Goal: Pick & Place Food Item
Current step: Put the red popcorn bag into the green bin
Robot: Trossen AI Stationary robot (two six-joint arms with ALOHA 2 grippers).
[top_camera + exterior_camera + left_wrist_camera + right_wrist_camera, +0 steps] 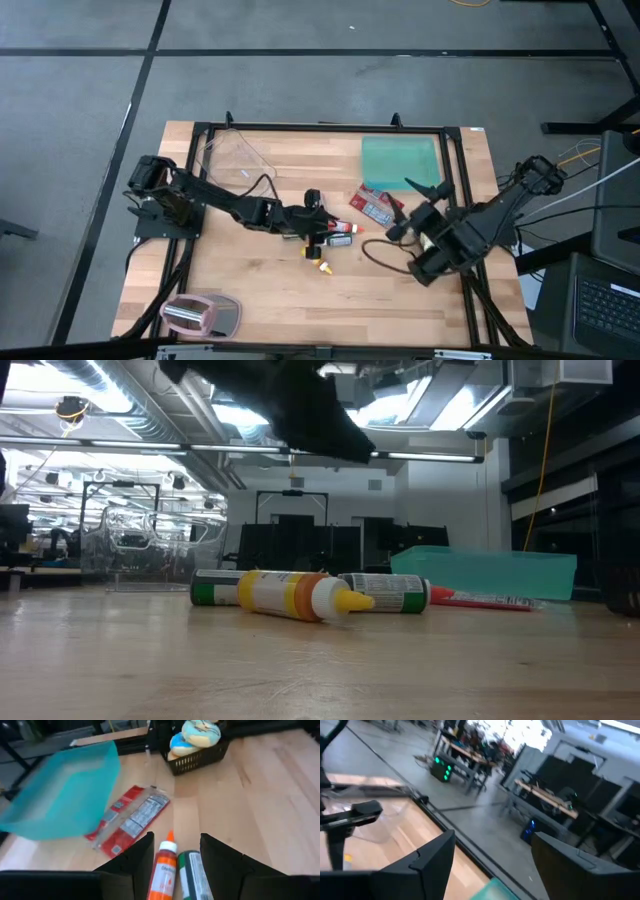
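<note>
The left gripper [176,851] hovers with fingers apart over 2 bottles [164,867], reaching to grasp; next it must descend and close.

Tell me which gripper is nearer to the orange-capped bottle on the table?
The left. The left gripper hangs open right over the orange-capped bottle, which shows between its fingers. The right gripper, also open, is off to the side, beyond the red packet.
</note>
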